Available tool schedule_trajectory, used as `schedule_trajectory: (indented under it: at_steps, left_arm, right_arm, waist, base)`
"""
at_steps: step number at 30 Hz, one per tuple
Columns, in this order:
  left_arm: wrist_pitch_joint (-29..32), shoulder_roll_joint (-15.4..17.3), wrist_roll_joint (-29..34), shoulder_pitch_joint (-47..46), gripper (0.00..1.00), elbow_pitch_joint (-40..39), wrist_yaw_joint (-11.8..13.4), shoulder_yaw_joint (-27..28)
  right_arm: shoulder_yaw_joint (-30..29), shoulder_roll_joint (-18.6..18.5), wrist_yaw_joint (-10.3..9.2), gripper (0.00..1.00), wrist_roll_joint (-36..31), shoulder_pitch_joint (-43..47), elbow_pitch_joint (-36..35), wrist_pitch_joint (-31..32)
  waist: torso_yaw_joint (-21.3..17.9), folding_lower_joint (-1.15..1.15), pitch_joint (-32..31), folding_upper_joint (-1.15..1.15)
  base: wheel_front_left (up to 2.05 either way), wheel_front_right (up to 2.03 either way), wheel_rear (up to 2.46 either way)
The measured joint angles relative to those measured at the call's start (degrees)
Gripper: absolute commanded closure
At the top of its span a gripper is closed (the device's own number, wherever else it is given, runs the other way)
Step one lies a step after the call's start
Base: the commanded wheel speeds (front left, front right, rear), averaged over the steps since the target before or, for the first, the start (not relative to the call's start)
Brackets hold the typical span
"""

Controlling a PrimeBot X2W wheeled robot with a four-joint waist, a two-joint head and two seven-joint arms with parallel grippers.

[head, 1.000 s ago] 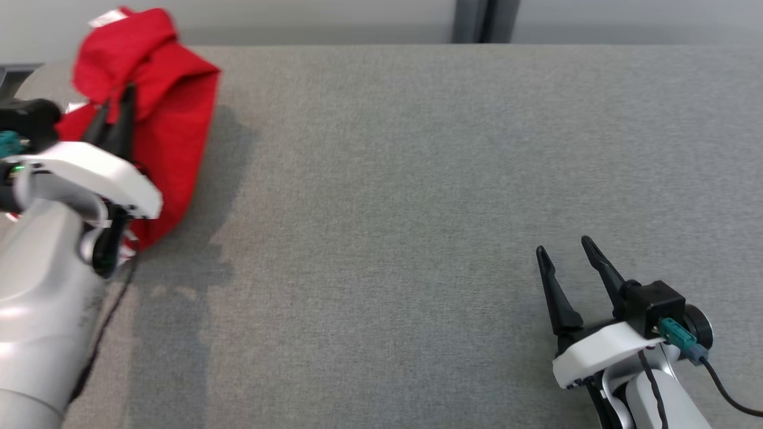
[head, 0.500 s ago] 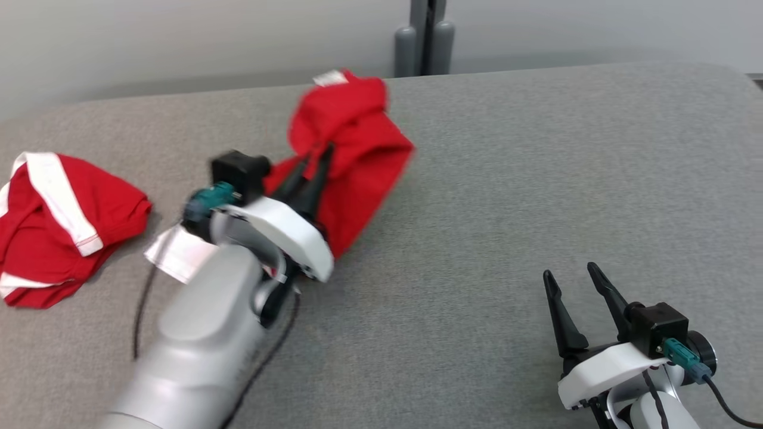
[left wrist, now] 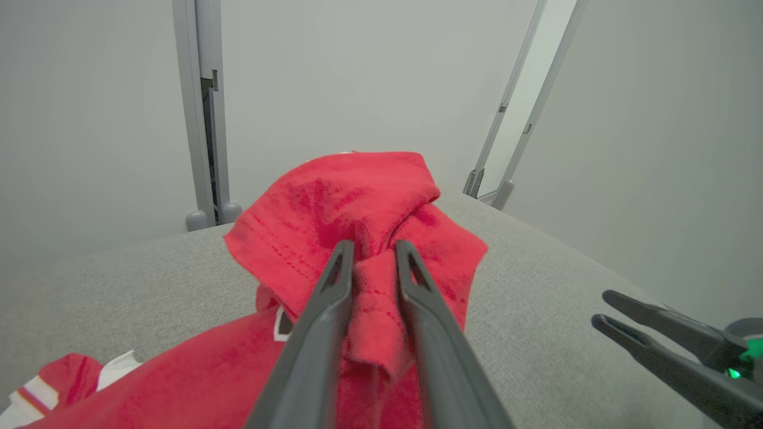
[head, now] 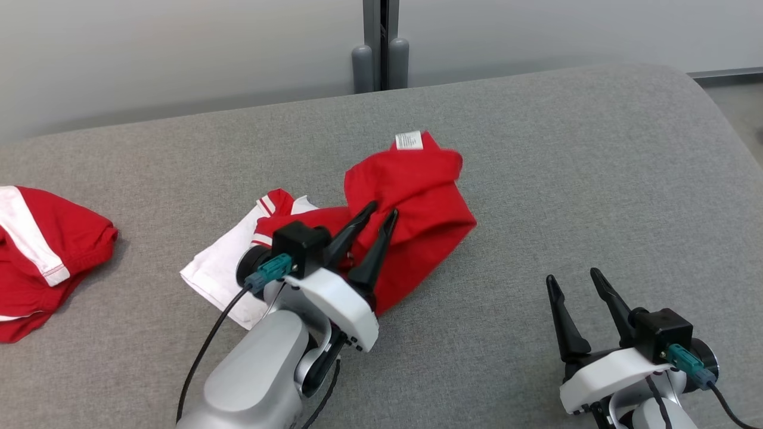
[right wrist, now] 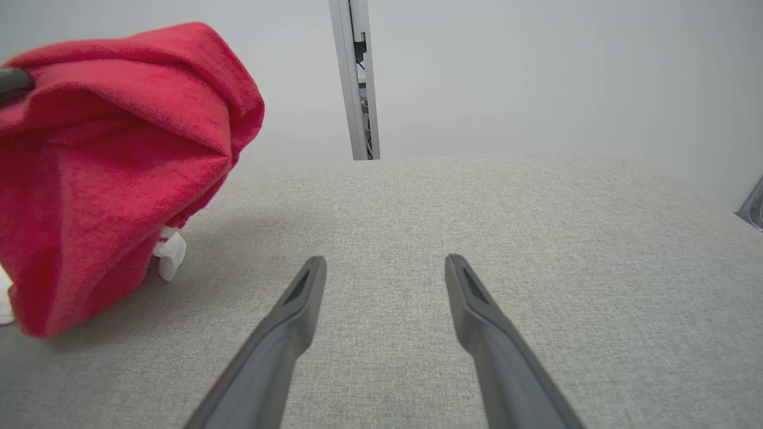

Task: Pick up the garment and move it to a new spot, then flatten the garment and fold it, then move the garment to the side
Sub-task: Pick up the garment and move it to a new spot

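The garment [head: 417,202] is a red shirt with white trim and a white label, lying bunched on the grey table [head: 596,179] near its middle. My left gripper [head: 381,208] reaches into it from the near side. In the left wrist view a fold of the garment [left wrist: 357,196] fills the narrow gap of the left gripper [left wrist: 375,244], touching both fingers. My right gripper [head: 572,275] hovers open at the lower right, apart from the cloth. In the right wrist view the right gripper [right wrist: 385,261] has nothing in it and the garment [right wrist: 107,149] bulges at the left.
A second red and white garment [head: 42,250] lies crumpled at the table's far left. Two grey posts [head: 381,59] stand behind the back edge. The table's rounded corner [head: 709,101] falls away at the right. My right gripper [left wrist: 602,307] shows at the left wrist view's lower right.
The head camera has swung. My left arm has carried the garment toward the table's middle, where it now rests. The left fingers stand a little wider apart. The right gripper has moved a short way.
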Motion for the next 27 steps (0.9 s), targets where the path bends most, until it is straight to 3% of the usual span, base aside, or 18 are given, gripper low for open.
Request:
schedule_trajectory:
  at_steps: [4,12,21,27]
  left_arm:
    - [0.0,0.07,2.87,4.59,0.0,0.35,0.71,4.15]
    - [0.0,4.93,9.65,17.16,0.0,-3.93,2.31,19.11]
    - [0.0,3.37,14.46,29.26,0.0,-10.16,4.24,33.97]
    - [0.0,1.3,17.8,35.5,0.0,-13.28,3.54,41.41]
  right_arm:
    - [-0.57,0.0,0.0,0.0,0.33,0.35,-0.22,0.0]
    - [-2.08,0.0,0.0,0.0,0.37,1.64,-1.51,0.0]
    - [-1.55,0.02,0.0,0.0,1.0,3.59,-0.75,0.0]
    - [-0.01,0.01,0.0,0.0,1.18,5.08,0.08,0.0]
  waist:
    - [0.34,0.0,-1.09,0.0]
    - [2.48,0.0,-3.18,0.0]
    - [4.33,0.0,-5.54,0.0]
    - [5.29,0.0,-7.7,0.0]
  base:
    - [0.0,0.0,0.0]
    - [0.0,0.0,0.0]
    - [0.0,0.0,0.0]
    - [0.0,0.0,0.0]
